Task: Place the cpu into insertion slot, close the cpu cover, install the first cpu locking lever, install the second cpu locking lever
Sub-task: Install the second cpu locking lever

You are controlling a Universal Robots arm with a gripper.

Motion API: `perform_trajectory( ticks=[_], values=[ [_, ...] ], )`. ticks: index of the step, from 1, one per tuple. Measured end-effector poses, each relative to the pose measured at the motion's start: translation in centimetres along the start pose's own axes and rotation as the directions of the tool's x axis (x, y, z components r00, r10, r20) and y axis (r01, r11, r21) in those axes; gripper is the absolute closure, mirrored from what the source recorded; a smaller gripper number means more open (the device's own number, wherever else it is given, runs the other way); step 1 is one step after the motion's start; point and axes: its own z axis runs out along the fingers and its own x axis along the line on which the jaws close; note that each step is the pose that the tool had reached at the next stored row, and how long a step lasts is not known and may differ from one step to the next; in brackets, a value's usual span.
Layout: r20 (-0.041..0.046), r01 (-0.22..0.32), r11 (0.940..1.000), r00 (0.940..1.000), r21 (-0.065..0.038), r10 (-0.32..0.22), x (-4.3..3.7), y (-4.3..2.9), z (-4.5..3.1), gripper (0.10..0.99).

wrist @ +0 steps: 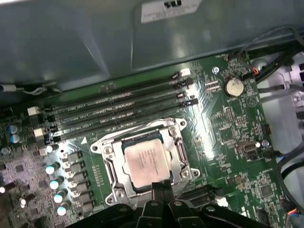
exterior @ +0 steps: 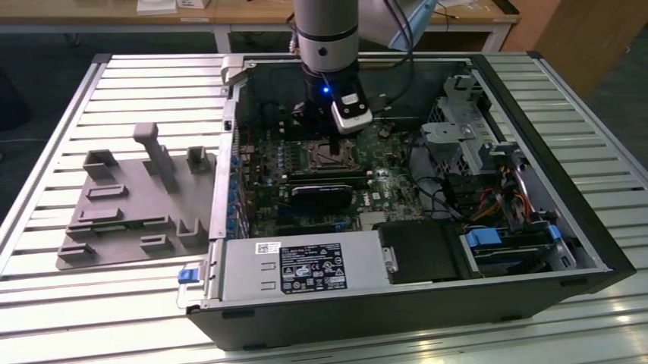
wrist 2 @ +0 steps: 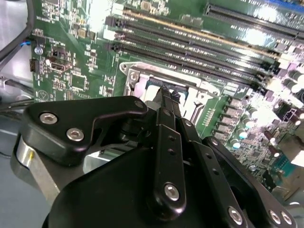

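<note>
CPU — small flat square silver-grey chip (wrist: pixel 145 161) — is seated under silver frame cover (wrist: pixel 176 145); black gripper (wrist: pixel 160 191) poised just beside it, jaws clenched, empty — likely for pressing.

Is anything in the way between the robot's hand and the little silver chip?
Nothing visible blocks it. In the first wrist view, the cpu already sits in its socket with the cpu cover down around it, and the hand hangs at the socket's edge.
</note>
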Motion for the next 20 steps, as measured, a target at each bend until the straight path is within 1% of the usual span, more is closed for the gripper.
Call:
perform_trajectory(
  ticks=[3,6,11,13,15,20],
  values=[
    [0.0,0.0,1.0,1.0,0.0,0.0,-0.1,-0.33,0.0,0.984],
    [0.0,0.0,1.0,1.0,0.0,0.0,-0.11,-0.35,-0.02,0.984],
    [0.0,0.0,1.0,1.0,0.0,0.0,-0.18,-0.34,-0.62,0.984],
    [0.0,0.0,1.0,1.0,0.0,0.0,-0.21,-0.39,-0.67,0.984],
    [0.0,0.0,1.0,1.0,0.0,0.0,-0.27,-0.59,-0.68,0.984],
    [0.0,0.0,1.0,1.0,0.0,0.0,-0.5,-1.36,-0.68,0.984]
  ],
)
